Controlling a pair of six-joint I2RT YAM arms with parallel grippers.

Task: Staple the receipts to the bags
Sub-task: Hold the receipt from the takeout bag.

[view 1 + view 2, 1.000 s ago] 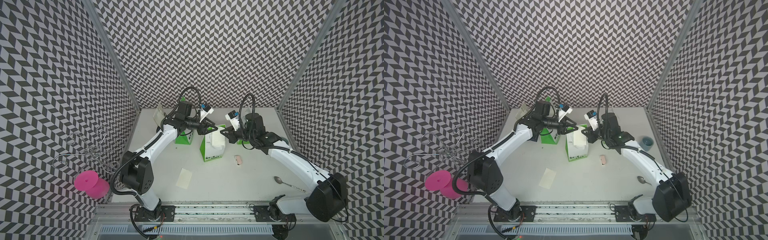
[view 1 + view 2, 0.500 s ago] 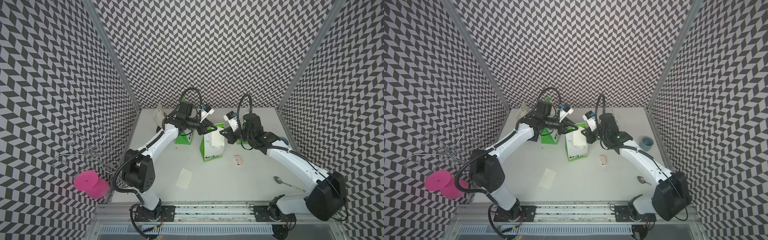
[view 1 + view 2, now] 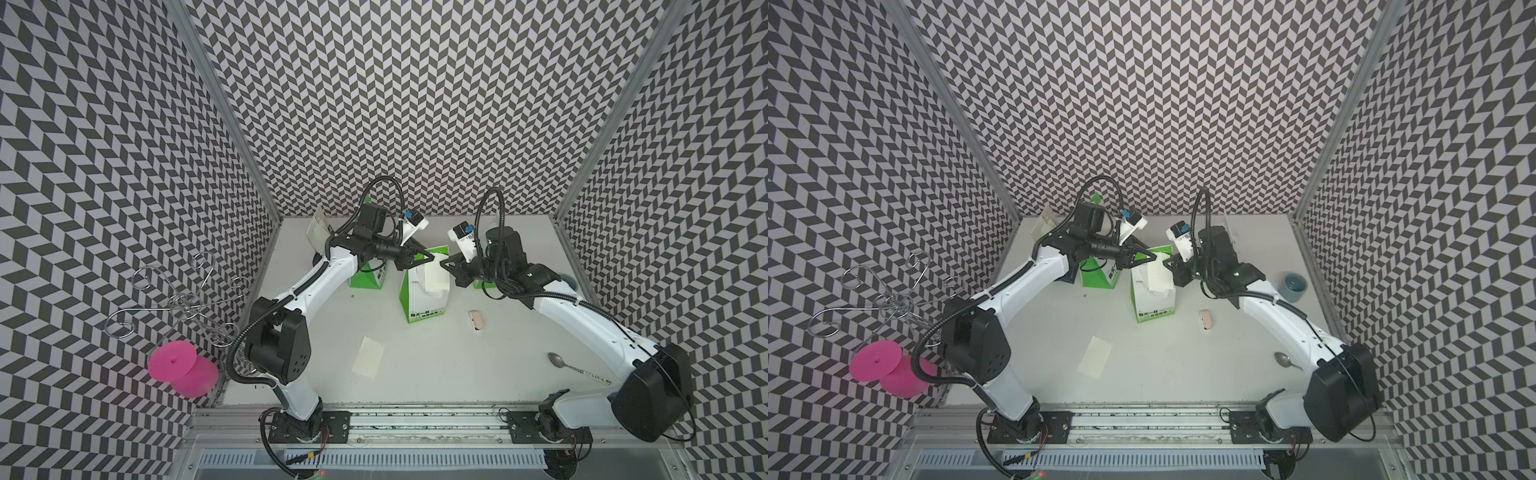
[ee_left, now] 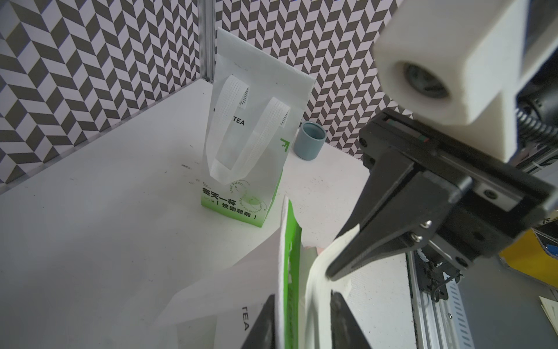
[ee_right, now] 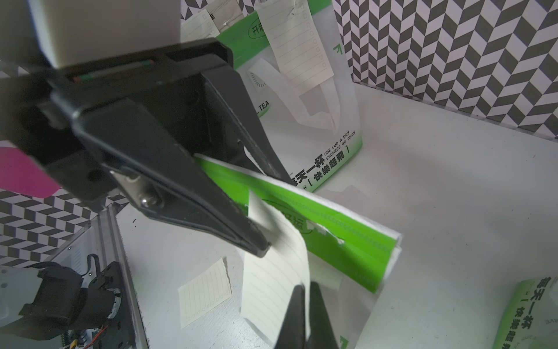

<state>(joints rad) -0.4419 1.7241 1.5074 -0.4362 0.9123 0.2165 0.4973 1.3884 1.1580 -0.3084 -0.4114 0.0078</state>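
Observation:
A green-and-white bag (image 3: 424, 303) stands mid-table with a cream receipt (image 3: 435, 277) draped over its top edge. My left gripper (image 4: 302, 299) straddles that folded green top (image 4: 291, 256) and the receipt (image 4: 317, 272), closing on both. From the other side my right gripper (image 5: 305, 290) is shut on the receipt's (image 5: 271, 287) lower part; its tip (image 4: 332, 273) shows in the left wrist view. A second green bag (image 5: 326, 121) behind carries a receipt (image 5: 299, 42) at its top. A third bag (image 4: 250, 151) stands near the back right. A loose receipt (image 3: 368, 357) lies in front.
The small pinkish stapler (image 3: 476, 320) lies right of the middle bag. A grey-blue cup (image 3: 1293, 286) sits by the right wall and a spoon (image 3: 561, 365) at front right. A pale-topped bag with a slip (image 3: 318, 232) stands in the back left corner.
My left gripper has narrowed around the bag's top and the receipt. My right gripper has barely moved, still holding the receipt.

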